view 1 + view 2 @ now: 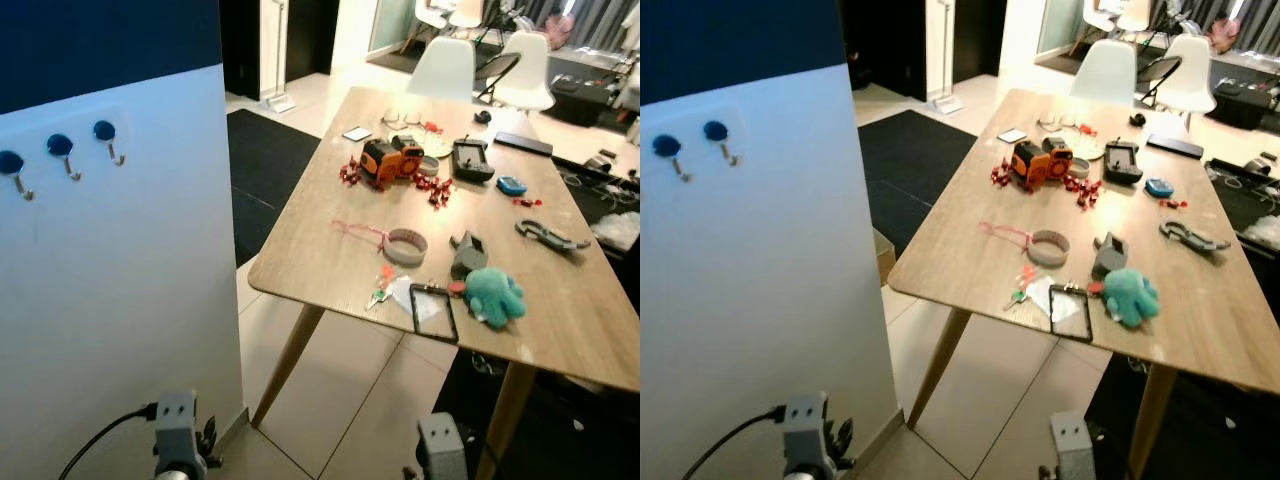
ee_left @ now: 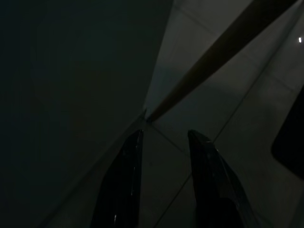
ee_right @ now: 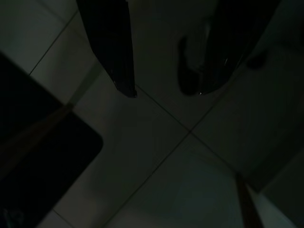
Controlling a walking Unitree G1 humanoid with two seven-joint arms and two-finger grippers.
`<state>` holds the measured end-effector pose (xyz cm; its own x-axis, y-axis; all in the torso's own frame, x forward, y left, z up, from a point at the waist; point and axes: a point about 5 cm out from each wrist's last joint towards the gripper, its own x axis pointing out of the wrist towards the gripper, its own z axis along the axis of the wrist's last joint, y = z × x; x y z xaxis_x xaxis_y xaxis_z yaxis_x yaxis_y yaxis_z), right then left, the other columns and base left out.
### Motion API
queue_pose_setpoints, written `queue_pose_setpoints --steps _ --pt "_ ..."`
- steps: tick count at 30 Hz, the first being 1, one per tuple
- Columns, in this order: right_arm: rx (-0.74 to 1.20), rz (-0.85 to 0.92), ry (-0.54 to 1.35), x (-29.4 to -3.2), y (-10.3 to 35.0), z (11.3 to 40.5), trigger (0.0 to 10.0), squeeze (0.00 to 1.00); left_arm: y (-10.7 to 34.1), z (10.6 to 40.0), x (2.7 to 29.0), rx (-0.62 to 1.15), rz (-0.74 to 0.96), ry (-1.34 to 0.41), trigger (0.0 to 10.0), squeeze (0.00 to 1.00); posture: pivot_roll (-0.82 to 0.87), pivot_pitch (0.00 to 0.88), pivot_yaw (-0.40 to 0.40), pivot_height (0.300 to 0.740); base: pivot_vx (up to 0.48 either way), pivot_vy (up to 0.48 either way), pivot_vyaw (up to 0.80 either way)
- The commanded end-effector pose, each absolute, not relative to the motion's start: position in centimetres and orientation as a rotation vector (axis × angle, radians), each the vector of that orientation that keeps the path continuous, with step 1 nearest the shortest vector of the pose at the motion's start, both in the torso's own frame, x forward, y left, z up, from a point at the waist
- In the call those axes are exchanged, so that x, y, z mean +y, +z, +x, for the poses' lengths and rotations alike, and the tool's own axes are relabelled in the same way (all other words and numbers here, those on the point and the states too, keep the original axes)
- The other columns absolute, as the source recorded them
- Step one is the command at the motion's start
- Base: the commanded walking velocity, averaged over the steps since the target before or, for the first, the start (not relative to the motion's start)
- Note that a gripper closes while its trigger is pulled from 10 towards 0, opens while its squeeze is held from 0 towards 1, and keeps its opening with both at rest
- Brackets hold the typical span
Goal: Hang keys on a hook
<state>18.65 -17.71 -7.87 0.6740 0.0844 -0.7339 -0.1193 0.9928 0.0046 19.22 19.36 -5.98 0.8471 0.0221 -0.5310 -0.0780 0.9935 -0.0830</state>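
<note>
- The left pincer (image 2: 164,185) and the right pincer (image 3: 166,90) are hanging low over the tiled floor (image 1: 350,400), both idle; each is showing its two black fingers parted with nothing between them.
- The keys (image 1: 380,293), a small bunch with a red tag, are lying at the near edge of the wooden surface (image 1: 310,235), just beside a black-framed card (image 1: 434,312) and near a teal plush toy (image 1: 495,293).
- Three blue-capped hooks (image 1: 108,138) are sitting bare on the white wall panel (image 1: 120,280), well apart from the surface.
- Judging from this, nothing is being carried yet: the pickup and the hanging are both remaining.
- Farther along the surface, a roll of tape (image 1: 406,245), an orange tape measure (image 1: 385,160) and white chairs (image 1: 445,68) are standing clear of the job.
</note>
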Motion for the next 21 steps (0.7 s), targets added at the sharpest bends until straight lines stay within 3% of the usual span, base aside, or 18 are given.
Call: queue_pose_setpoints --steps 1,18,21 --pt "0.838 -0.05 0.116 -17.79 -8.07 18.27 10.0 0.0 -6.08 19.21 18.94 0.566 -0.098 0.035 10.0 0.0 0.04 0.056 -0.03 0.74 0.0 0.0 -0.8" --pt "0.832 -0.049 0.131 -17.61 -8.09 18.17 10.0 0.0 -6.37 18.85 19.17 0.586 -0.095 0.054 10.0 0.0 0.05 0.057 -0.03 0.74 0.0 0.0 -0.8" --pt "0.828 -0.066 0.149 -17.53 -8.06 18.21 10.0 0.0 -6.37 18.86 19.26 0.587 -0.099 0.066 10.0 0.0 0.05 0.058 -0.031 0.74 0.0 0.0 0.0"
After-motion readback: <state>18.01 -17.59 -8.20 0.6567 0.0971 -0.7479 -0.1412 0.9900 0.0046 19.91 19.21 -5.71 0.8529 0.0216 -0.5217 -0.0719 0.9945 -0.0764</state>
